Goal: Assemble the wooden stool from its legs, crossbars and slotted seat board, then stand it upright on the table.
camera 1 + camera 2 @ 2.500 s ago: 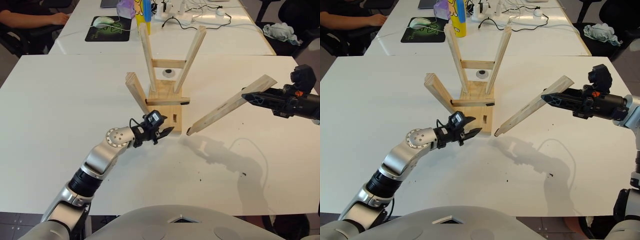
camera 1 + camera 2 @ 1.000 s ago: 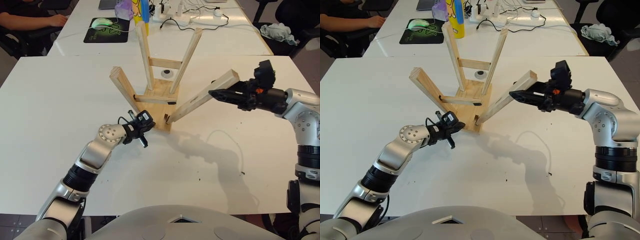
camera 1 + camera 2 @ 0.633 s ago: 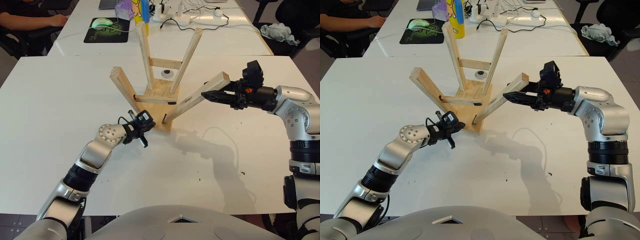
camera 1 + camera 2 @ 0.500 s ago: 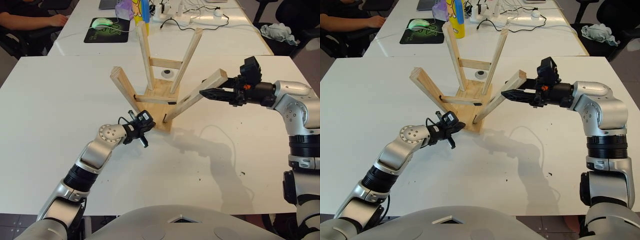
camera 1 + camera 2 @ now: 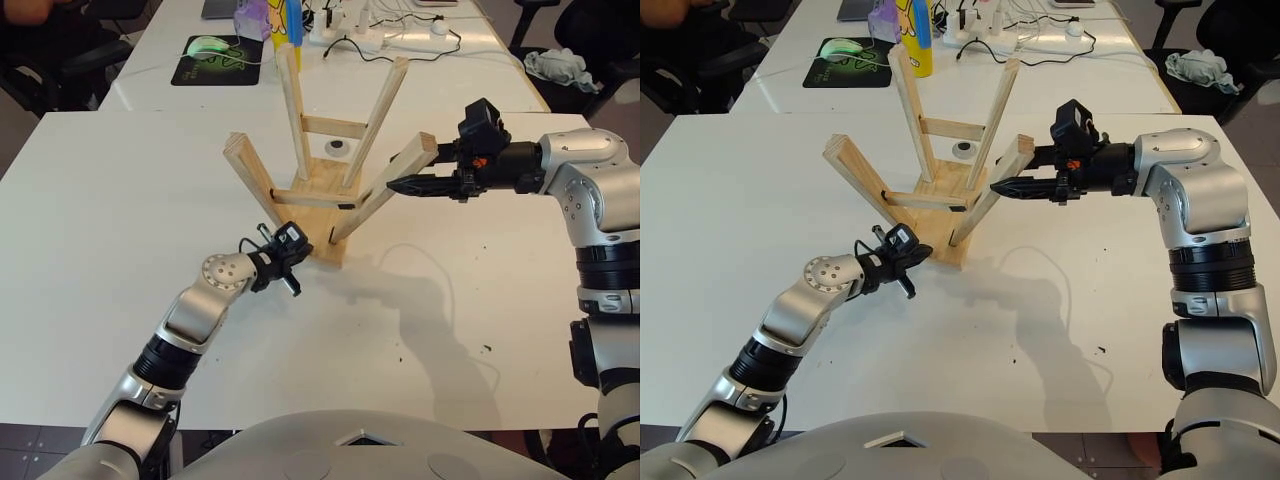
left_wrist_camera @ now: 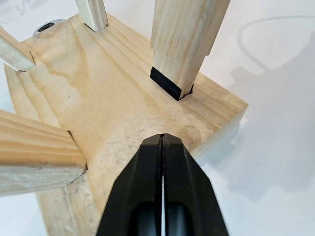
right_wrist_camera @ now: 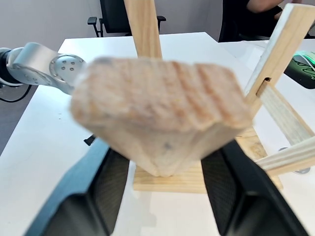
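While right gripper (image 5: 396,187) holds leg (image 5: 365,203), foot in seat board (image 5: 318,226) slot

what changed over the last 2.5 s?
The right gripper swung the loose leg in from the right; its lower end now sits in the seat board. The left gripper closed and moved to the board's near corner. The near left leg shifted left with the board.

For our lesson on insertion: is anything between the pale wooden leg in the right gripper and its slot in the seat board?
Nothing visible: the pale wooden leg meets its slot in the wooden seat board; the shut left gripper rests beside it.
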